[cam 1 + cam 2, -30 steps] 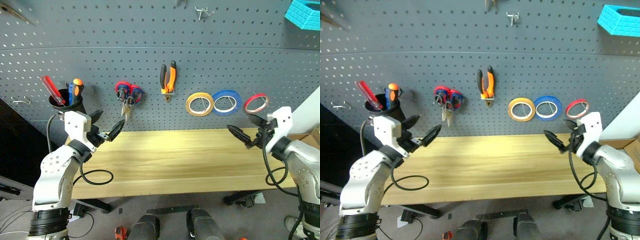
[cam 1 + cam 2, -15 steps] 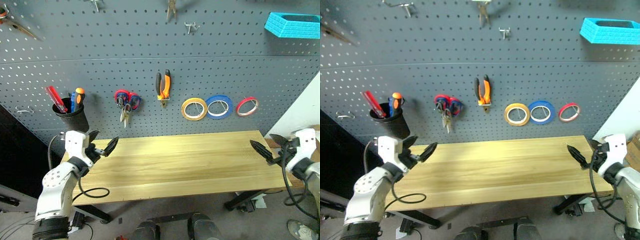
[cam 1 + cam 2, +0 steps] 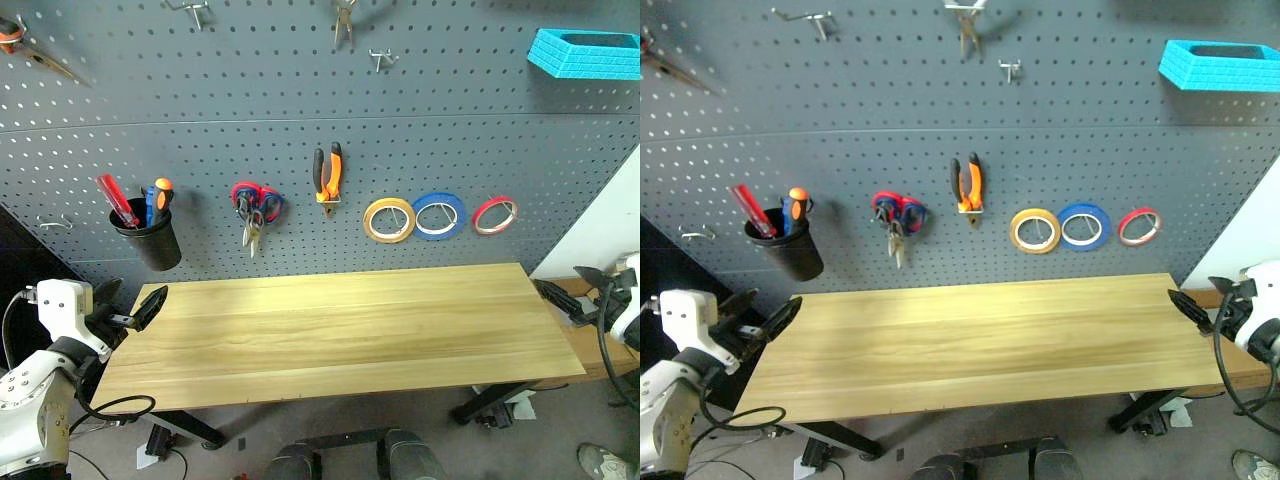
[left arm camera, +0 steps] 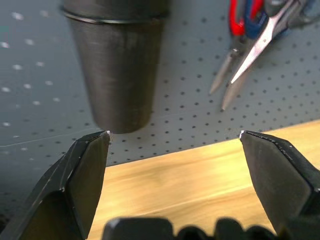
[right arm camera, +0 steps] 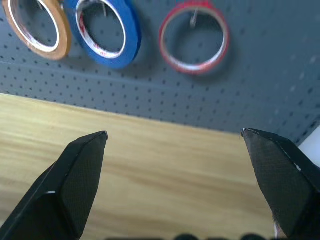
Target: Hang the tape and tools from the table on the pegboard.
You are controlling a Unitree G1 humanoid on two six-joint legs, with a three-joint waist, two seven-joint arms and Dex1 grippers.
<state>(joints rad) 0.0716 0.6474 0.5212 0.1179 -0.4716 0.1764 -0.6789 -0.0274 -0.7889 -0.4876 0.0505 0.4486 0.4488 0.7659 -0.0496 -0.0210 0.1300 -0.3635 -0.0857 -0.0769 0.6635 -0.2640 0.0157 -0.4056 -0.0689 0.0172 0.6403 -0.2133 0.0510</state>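
both grippers hang empty w/ fingers spread wide: left gripper [image 3: 128,312] off the left end of the long light wooden plank table [image 3: 340,330], right gripper [image 3: 568,298] off its right end, neither touching anything. tabletop is bare. on the big dark grey perforated pegboard [image 3: 300,90] the thin yellow-tan tape ring [image 3: 389,219] hangs on a hook just beside a blue tape roll [image 3: 439,214] and a smaller red roll [image 3: 495,214]. orange-and-black-handled pliers [image 3: 328,178] hang near the middle; left of them scissors [image 3: 252,210] on a hook, red-and-blue handles in front; whether the small black-handled pair sits behind them can't tell. slim red-handled screwdriver [image 3: 118,200] stands in a black cup [image 3: 148,240] on the board w/ an orange-and-black screwdriver [image 3: 155,197]. judging by this, hanging looks done, arms parked wide. next move prob just a check that nothing's left; no grasp needed.
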